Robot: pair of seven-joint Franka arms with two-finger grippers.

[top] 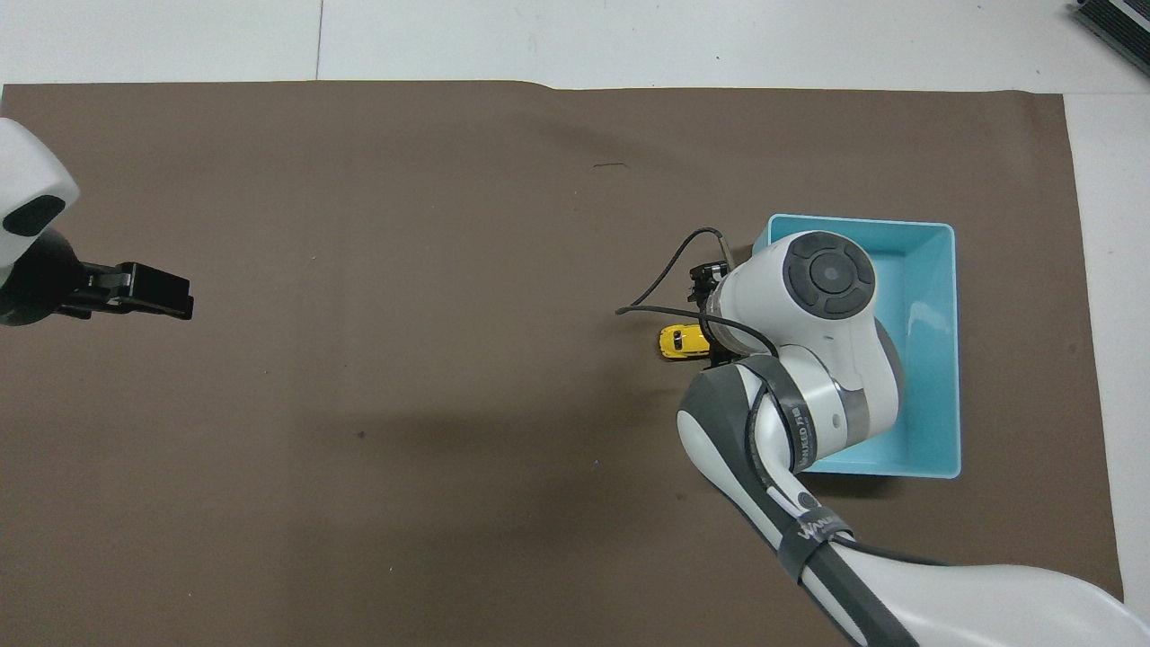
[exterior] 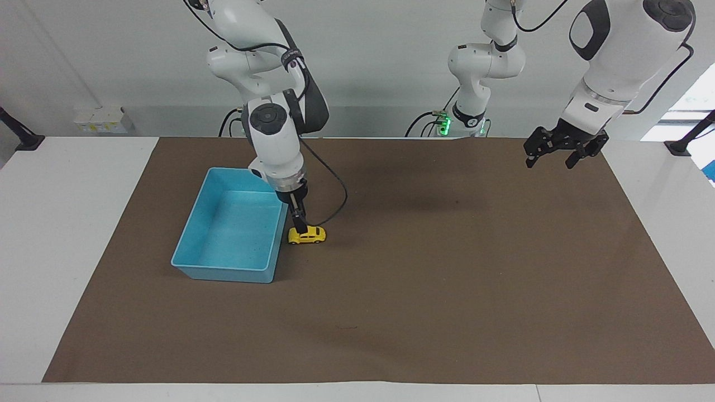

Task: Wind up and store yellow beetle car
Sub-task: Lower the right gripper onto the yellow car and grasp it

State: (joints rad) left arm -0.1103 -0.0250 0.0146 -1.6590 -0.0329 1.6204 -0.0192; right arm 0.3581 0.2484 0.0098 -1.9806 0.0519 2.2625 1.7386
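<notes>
The yellow beetle car (exterior: pixel 310 235) stands on the brown mat beside the blue bin (exterior: pixel 223 269), on the side toward the left arm's end. In the overhead view the car (top: pixel 676 341) is half covered by the right arm's wrist. My right gripper (exterior: pixel 300 225) points straight down and its tip is at the car's end nearest the bin, still several centimetres above its roof. My left gripper (exterior: pixel 552 156) is open and empty, raised over the mat's corner near the left arm's base; it also shows in the overhead view (top: pixel 153 293).
The blue bin (top: pixel 954 359) is empty. A black cable (exterior: pixel 335 195) loops from the right wrist over the mat next to the car. The brown mat (exterior: pixel 447 290) covers most of the white table.
</notes>
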